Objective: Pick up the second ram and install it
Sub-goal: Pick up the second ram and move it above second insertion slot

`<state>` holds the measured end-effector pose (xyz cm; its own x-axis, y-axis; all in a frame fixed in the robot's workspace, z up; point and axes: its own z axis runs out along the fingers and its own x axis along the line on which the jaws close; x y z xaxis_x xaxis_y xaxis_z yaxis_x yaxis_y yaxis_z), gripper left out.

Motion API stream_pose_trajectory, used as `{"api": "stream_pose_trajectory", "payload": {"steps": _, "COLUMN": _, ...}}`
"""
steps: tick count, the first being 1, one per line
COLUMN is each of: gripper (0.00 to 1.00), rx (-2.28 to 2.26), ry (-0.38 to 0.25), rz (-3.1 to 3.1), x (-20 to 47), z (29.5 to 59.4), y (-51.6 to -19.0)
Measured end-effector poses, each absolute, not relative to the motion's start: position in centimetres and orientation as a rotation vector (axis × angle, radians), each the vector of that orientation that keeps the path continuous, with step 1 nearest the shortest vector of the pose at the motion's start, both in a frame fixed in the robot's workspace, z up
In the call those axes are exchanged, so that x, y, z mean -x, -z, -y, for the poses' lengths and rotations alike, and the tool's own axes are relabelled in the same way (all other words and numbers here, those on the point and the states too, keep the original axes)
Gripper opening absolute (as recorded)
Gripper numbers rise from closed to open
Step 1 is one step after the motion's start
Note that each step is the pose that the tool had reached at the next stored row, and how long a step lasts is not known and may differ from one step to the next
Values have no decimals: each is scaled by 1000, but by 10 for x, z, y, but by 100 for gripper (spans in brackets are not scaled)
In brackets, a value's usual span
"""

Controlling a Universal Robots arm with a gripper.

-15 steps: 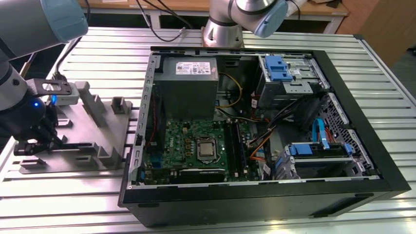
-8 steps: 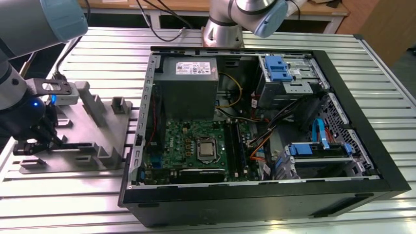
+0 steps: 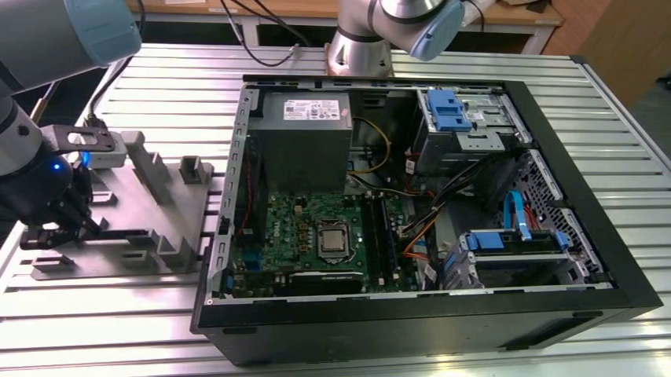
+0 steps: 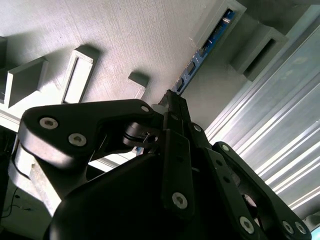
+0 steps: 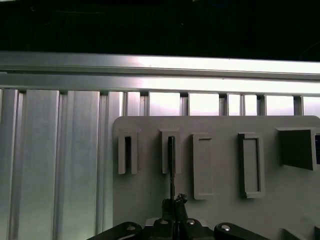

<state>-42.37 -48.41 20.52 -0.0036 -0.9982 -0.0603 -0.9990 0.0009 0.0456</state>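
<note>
Second wrist view shows the gripper [image 4: 170,102] with its fingers drawn together on the thin second ram [image 4: 204,50]. The ram stands on edge in the slotted blocks of the grey fixture plate [image 4: 125,35], on the exterior view's left beside the open computer case [image 3: 419,322]. The stick looks light and stiff but fragile, so it is best pinched across its flat faces near mid-length, clear of the contact edge, without twisting.

Shiny ribbed metal table [image 5: 60,150], matt grey plastic fixture [image 5: 145,190]; smooth black tool [image 4: 172,105]
</note>
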Motion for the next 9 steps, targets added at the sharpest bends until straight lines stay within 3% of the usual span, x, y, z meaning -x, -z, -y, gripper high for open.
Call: {"api": "stream_pose_trajectory", "payload": {"steps": 9, "gripper": 12, "rx": 2210, "ry": -118, "rz": -2215, "x": 424, "z": 484, "y": -211}}
